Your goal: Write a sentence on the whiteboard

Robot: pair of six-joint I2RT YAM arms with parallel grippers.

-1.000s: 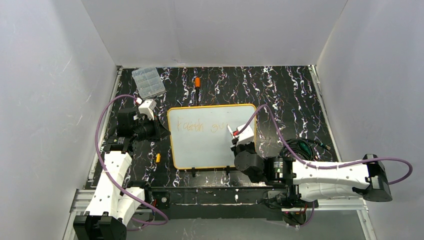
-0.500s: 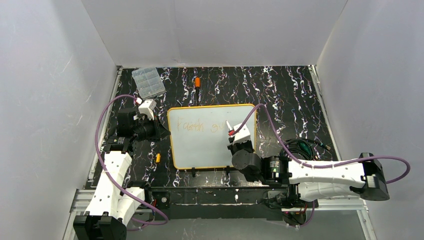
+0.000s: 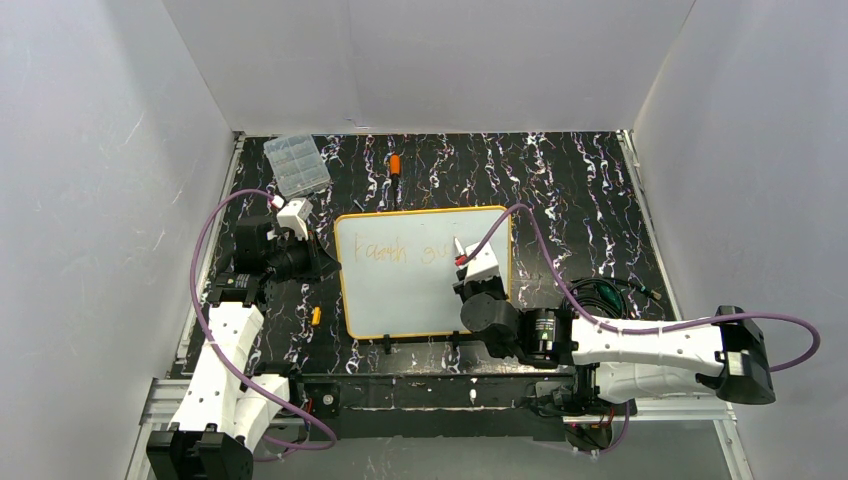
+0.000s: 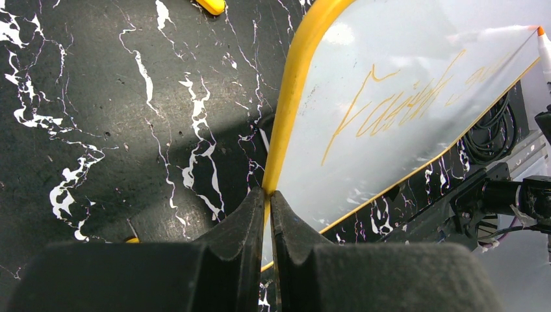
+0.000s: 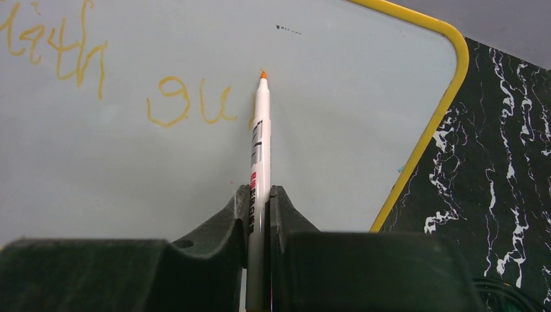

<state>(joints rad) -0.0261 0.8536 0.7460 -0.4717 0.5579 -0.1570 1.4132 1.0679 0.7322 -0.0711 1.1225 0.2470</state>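
The whiteboard (image 3: pixel 400 300), white with a yellow-orange rim, is held up at a slant mid-table. One line of the sentence (image 3: pixel 385 253) shows on it in faint orange handwriting. My left gripper (image 3: pixel 328 262) is shut on the board's left rim (image 4: pixel 286 117), jaws pinching the edge (image 4: pixel 268 193). My right gripper (image 3: pixel 466 278) is shut on a white marker (image 5: pixel 260 136) with an orange tip. The marker's tip rests on the whiteboard (image 5: pixel 338 149), just right of the last written letters (image 5: pixel 188 104). From the left wrist, the writing (image 4: pixel 396 104) and the marker tip (image 4: pixel 542 39) are both visible.
A clear plastic compartment box (image 3: pixel 297 165) sits at the back left. A small orange object (image 3: pixel 395 165) lies behind the board, and a small yellow piece (image 3: pixel 316 316) lies to the board's left. A coiled black cable (image 3: pixel 600 295) lies to the right.
The right arm has shifted slightly left, and the marker tip has moved a little up the board. The left gripper has kept its hold on the rim.
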